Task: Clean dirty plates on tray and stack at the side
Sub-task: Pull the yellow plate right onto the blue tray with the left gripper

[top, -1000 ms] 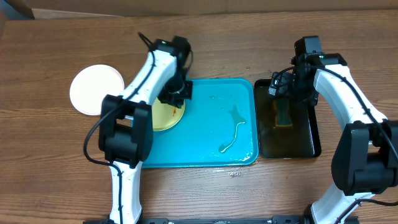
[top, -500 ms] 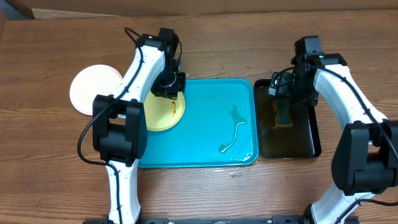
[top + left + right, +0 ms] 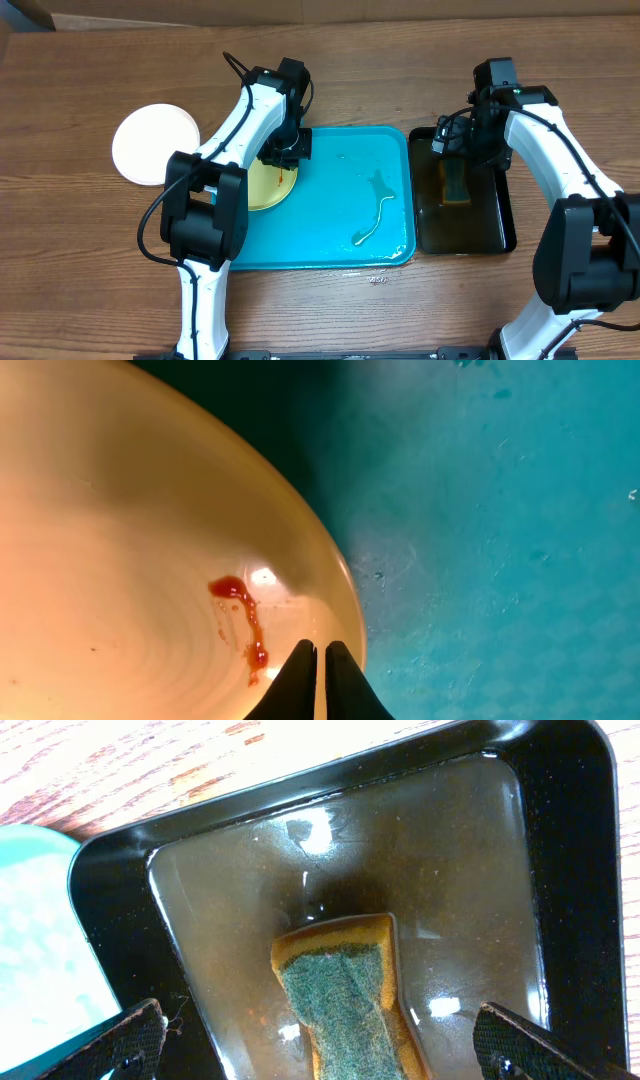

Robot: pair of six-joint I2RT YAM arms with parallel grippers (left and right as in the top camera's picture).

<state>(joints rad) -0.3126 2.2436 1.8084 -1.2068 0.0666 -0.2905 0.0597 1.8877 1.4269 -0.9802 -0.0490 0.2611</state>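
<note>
A yellow plate [image 3: 274, 187] with a pale centre lies at the left end of the turquoise tray [image 3: 340, 235]. An orange-red smear [image 3: 245, 622] marks the plate [image 3: 130, 560] near its rim. My left gripper [image 3: 284, 150] hovers over the plate's far edge. In the left wrist view the left gripper [image 3: 319, 665] is shut to a hairline gap just inside the rim, with nothing seen between the fingers. A white plate [image 3: 155, 143] rests on the table left of the tray. My right gripper [image 3: 320, 1045] stands wide open astride the sponge [image 3: 345, 1000].
A black tray [image 3: 495, 235] holding brownish water and the sponge [image 3: 456, 183] sits right of the turquoise tray. Wet streaks [image 3: 375, 215] lie on the turquoise tray [image 3: 500, 540]. Cardboard runs along the table's far edge.
My left arm swung left over the plate and has come back right to the plate's far edge. The plate stays in place. The right arm has not moved.
</note>
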